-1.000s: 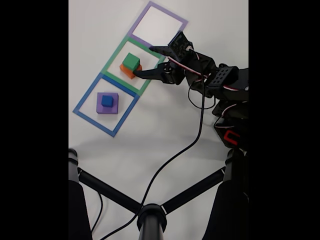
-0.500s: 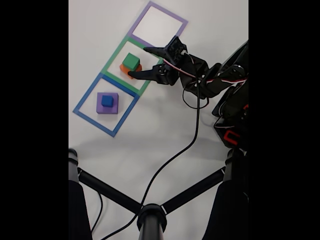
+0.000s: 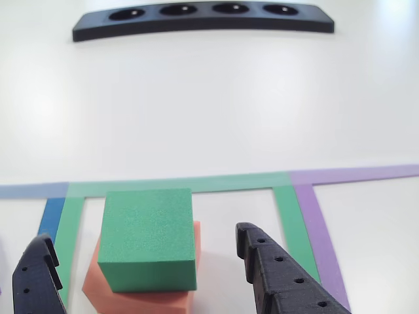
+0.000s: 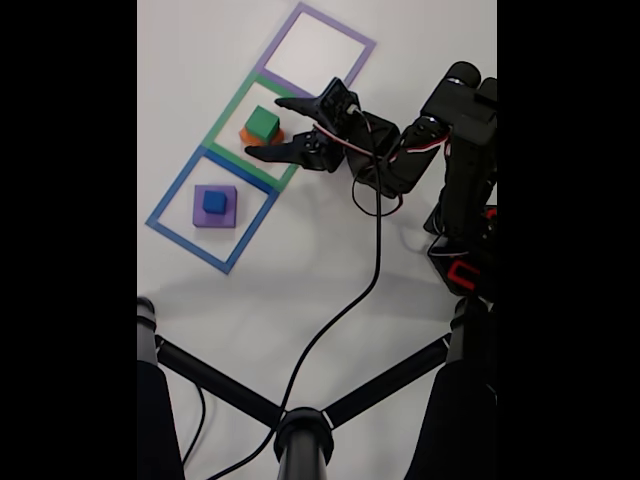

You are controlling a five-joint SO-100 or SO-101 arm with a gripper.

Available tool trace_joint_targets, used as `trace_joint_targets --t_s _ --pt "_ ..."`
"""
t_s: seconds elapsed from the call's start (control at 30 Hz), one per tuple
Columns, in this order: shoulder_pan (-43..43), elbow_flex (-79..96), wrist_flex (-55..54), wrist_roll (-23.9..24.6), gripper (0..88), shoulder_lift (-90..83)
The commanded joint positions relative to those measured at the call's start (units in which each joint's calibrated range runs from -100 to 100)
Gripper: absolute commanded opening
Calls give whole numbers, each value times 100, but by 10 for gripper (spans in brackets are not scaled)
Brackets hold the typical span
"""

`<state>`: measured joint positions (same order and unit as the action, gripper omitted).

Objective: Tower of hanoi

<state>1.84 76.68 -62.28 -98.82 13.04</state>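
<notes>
A green cube (image 4: 262, 123) sits on a flat orange block (image 4: 246, 136) inside the green taped square (image 4: 230, 109). In the other view the green cube (image 3: 149, 239) and orange block (image 3: 141, 297) lie close in front. My gripper (image 4: 265, 127) is open, with one black finger on each side of the stack. The other view shows the gripper (image 3: 144, 234) with its fingers (image 3: 275, 275) apart from the cube's sides. A small blue cube (image 4: 214, 202) rests on a purple block (image 4: 199, 216) in the blue square (image 4: 174, 186). The purple square (image 4: 338, 25) holds nothing.
A black bar with round holes (image 3: 203, 18) lies at the far edge of the white table. A black stand with splayed legs (image 4: 300, 430) fills the lower fixed view, and a black cable (image 4: 370, 290) runs from it to the arm (image 4: 460, 150) at right.
The open gripper has slid left, so its fingers now flank the green cube instead of standing to its right. The arm's elbow has risen.
</notes>
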Motion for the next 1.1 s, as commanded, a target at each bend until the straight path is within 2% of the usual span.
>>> trace_joint_targets --t_s 0.0,0.4,0.83,1.07 --pt "-135 -130 -186 -118 320 50" --pt "-264 -285 -170 -118 300 162" --pt "-302 -285 -178 -118 132 186" --pt "-310 -266 -178 -118 86 186"
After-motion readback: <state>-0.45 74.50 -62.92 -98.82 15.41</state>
